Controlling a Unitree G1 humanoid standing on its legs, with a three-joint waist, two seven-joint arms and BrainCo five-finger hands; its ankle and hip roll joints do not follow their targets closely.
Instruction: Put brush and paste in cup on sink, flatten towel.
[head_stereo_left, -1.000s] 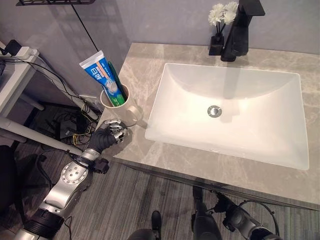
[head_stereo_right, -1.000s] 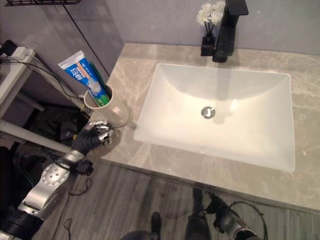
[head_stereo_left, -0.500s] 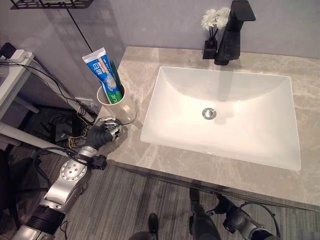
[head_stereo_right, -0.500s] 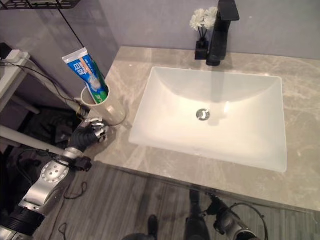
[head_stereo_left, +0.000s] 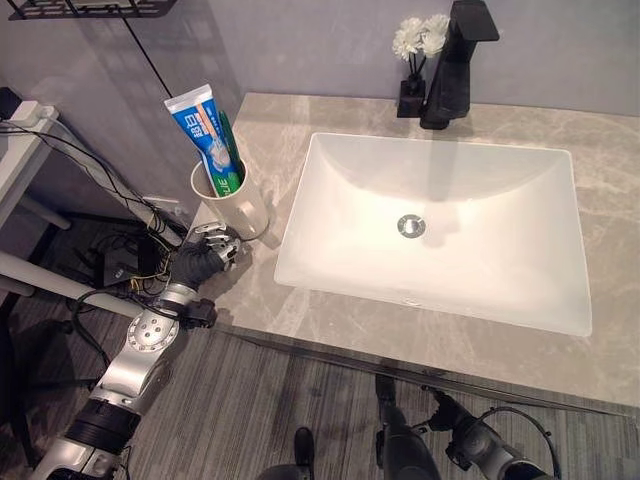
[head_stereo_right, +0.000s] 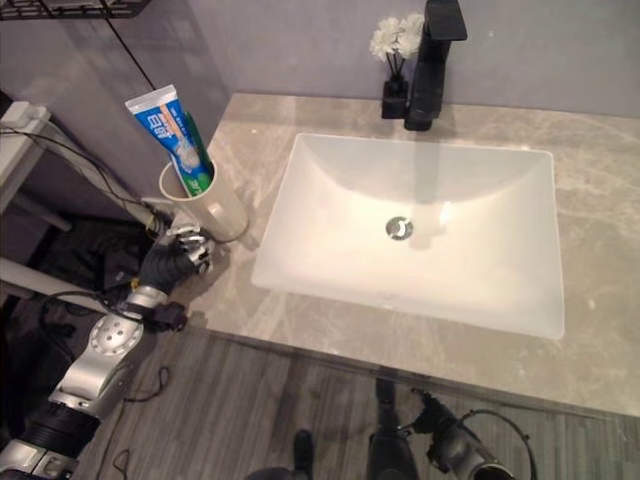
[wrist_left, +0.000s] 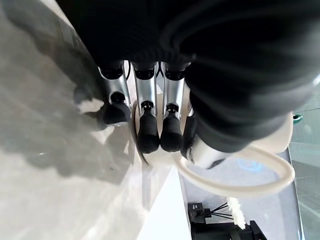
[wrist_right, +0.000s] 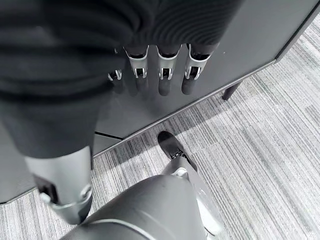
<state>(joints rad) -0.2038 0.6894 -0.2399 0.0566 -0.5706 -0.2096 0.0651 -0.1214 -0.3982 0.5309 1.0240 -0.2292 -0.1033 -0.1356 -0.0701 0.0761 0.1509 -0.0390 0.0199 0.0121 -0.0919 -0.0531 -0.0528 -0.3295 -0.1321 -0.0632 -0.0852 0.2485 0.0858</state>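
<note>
A cream cup (head_stereo_left: 236, 203) stands on the grey marble counter (head_stereo_left: 400, 325) at its left front corner. It holds a blue and white toothpaste tube (head_stereo_left: 203, 125) and a green toothbrush (head_stereo_left: 230, 143), both upright. My left hand (head_stereo_left: 205, 252) sits low beside the cup's base at the counter's edge. Its fingers (wrist_left: 148, 131) are loosely bent, and their dark tips rest by the cup's (wrist_left: 240, 172) lower wall without closing round it. Below the counter my right hand (wrist_right: 162, 75) hangs with straight fingers, holding nothing, in front of the dark cabinet.
A white rectangular basin (head_stereo_left: 440, 170) fills the counter's middle. A black faucet (head_stereo_left: 450, 60) and a small black vase of white flowers (head_stereo_left: 415, 50) stand at the back. A white side table (head_stereo_left: 20, 150) and loose cables lie to the left.
The camera has shifted, moving the whole scene left in the picture. My left hand stays beside the cup's base, moved slightly toward the back of the counter. The cup and its contents stand a little farther back than before.
</note>
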